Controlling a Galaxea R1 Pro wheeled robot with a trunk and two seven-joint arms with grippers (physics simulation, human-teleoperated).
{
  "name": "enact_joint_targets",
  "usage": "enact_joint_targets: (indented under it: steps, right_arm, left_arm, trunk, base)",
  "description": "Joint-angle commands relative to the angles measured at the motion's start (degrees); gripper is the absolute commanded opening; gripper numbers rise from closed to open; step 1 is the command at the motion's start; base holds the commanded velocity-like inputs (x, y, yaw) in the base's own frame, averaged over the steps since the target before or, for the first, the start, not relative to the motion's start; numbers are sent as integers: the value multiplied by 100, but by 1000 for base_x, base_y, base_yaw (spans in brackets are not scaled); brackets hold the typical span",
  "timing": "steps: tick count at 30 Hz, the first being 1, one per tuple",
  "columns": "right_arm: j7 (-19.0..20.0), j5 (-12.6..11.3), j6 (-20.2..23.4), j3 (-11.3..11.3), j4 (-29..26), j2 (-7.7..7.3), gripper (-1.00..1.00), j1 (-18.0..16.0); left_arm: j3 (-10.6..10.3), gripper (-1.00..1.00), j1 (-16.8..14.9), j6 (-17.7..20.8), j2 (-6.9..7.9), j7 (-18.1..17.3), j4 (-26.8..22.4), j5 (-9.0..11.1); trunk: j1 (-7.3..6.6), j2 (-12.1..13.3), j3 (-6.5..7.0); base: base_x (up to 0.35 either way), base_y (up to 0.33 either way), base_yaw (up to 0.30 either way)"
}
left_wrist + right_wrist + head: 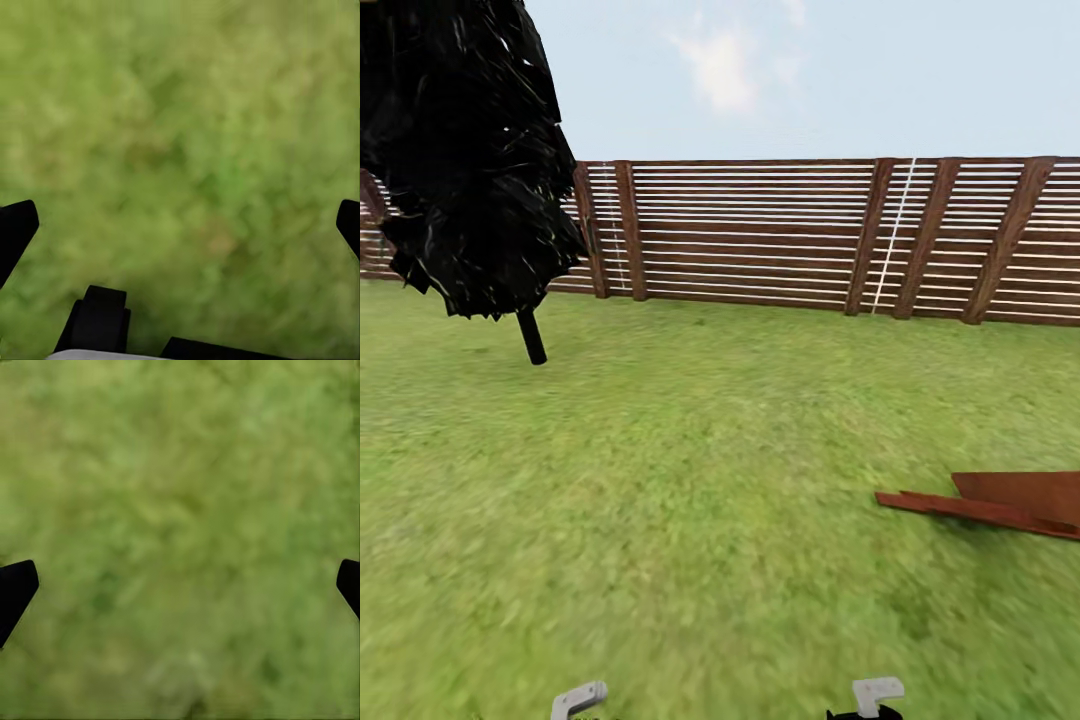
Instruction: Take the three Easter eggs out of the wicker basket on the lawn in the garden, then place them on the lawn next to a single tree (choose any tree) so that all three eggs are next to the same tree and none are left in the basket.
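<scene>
- Mottled green lawn spreads across the garden, closed at the far side by a brown horizontal-slat fence under a pale blue sky with a thin cloud.
- Left gripper, seen from its wrist camera, has its two dark fingertips standing at opposite edges of the picture, jaws spread wide with nothing but blurred grass between them.
- Right gripper reads the same from its own wrist camera: black fingertips far apart, jaws spread, bare grass in the gap.
- From the head camera, two pale grey arm parts poke up at the lower edge, one on each side, both over grass.
- Further out on the right, a red-brown wooden piece lies low on the grass, running off the picture's edge.
- Far to the left, an all-black tree with a black trunk stands on the lawn, near the fence; its dark foliage reaches the upper corner.
- Of the task's things, a tree and the lawn are in sight, the lawn underfoot and beneath both grippers.
</scene>
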Motion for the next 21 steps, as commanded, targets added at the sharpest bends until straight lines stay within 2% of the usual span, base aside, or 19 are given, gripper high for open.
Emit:
enact_joint_targets:
  steps: [1, 21]
  right_arm:
    - [-30, 50, -11, 3, 4, 0, 100, -2]
    - [-30, 50, -11, 3, 4, 0, 100, -2]
  left_arm:
    - [21, 100, -1, 37, -3, 1, -11, 55]
    - [41, 100, -1, 32, 16, 10, -39, 72]
  trunk:
    - [0, -2, -5]
    - [0, -2, -5]
  base:
    - [42, 0, 289]
    - [3, 0, 289]
